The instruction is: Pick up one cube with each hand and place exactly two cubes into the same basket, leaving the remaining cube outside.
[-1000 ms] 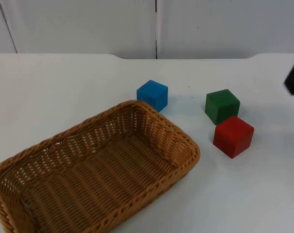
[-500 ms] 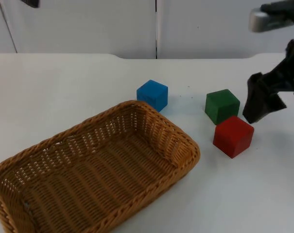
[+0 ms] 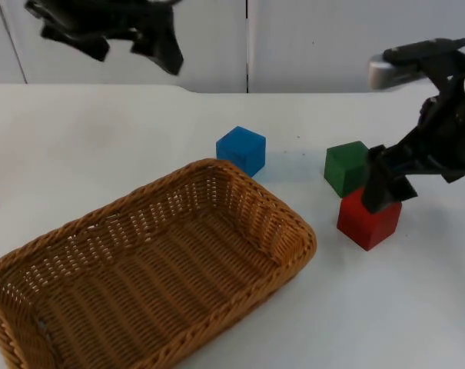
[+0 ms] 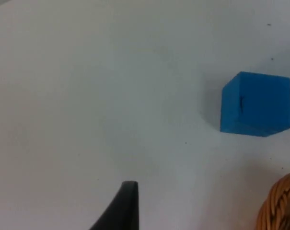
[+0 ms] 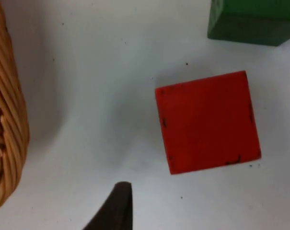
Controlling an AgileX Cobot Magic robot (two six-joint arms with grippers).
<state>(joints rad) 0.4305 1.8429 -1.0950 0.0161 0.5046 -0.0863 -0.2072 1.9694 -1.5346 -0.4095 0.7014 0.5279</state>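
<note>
The right tool [image 3: 383,192] hangs just over the small red wooden cube [image 3: 369,217], and its fingers stand open. The small green wooden cube [image 3: 347,167] sits just behind the red one. The left tool [image 3: 151,38] is high over the white table [image 3: 78,146], fingers open too. The small blue wooden cube [image 3: 241,149] sits just beside the empty brown woven basket [image 3: 151,269].

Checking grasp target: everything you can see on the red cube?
The red cube is a solid-coloured block with small dark scuffs along its edges. It sits flat on the white table, turned corner-on, outside the basket and in front of the green cube. The right gripper hovers at its back top edge; contact unclear.
</note>
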